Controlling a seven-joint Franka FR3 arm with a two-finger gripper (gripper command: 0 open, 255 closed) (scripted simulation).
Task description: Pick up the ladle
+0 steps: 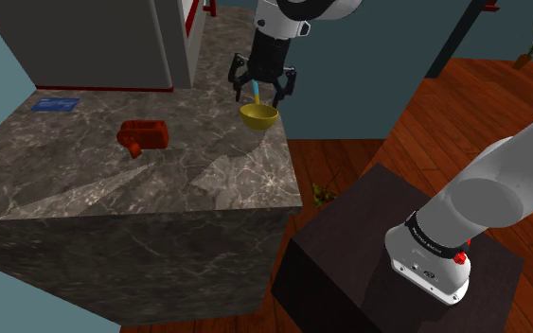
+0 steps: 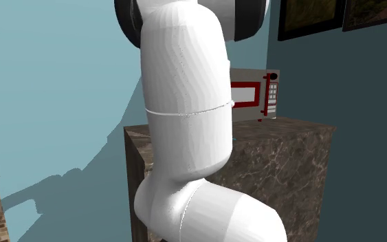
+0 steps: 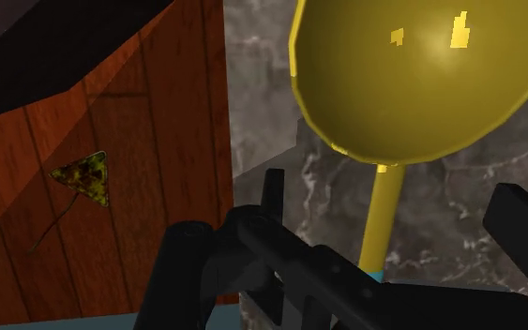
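The end effector hangs over the marble worktop with its fingers spread apart. The ladle stands upright beneath it, yellow bowl down with the open side up. Its handle rises between the fingers and turns teal near the palm. In the wrist view neither finger touches the handle.

The ladle is well away from the microwave, on the side towards the stand, close to the worktop's edge above the wooden floor — whether the bowl rests on the marble I cannot tell. A red object lies out in front of the microwave, and a flat blue item lies just beside its base.
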